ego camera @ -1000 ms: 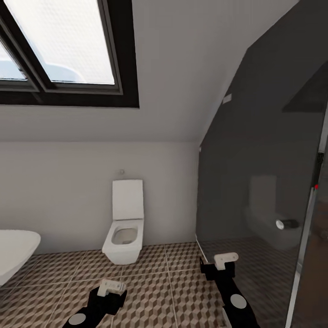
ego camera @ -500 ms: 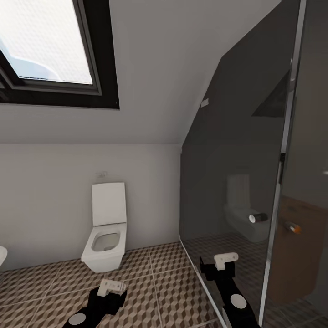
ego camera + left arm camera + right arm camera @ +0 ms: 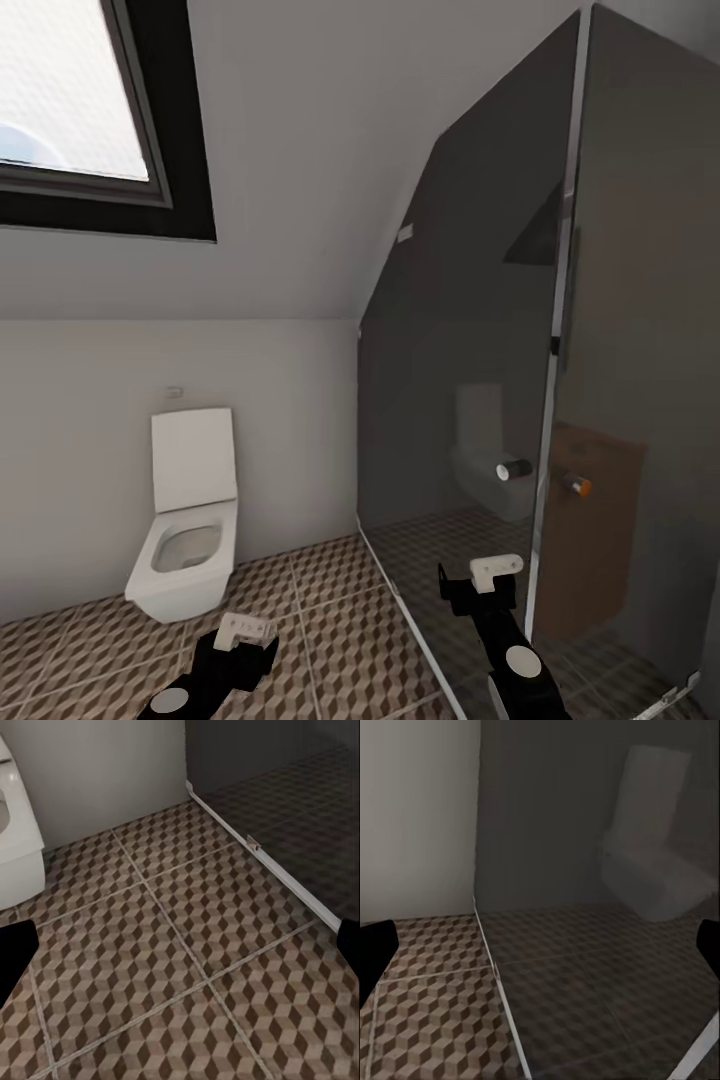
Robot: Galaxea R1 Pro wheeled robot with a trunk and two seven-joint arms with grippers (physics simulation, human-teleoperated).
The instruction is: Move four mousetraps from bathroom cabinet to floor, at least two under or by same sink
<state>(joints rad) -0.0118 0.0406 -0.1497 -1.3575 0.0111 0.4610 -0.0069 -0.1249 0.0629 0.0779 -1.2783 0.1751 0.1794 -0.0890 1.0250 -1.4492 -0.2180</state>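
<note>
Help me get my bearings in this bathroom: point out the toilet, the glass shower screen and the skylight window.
toilet [image 3: 183,560]: head view, on the bowl's rim.
glass shower screen [image 3: 460,350]: head view, on the dark pane's middle.
skylight window [image 3: 60,90]: head view, on the bright pane.

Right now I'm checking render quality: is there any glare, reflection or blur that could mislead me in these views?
Head view: sharp; the dark glass panel mirrors the toilet as a faint ghost, and the window is blown-out white. Right wrist view: the same pale reflection sits in the glass, slightly soft. Left wrist view: floor tiles evenly lit, crisp, no glare.
</note>
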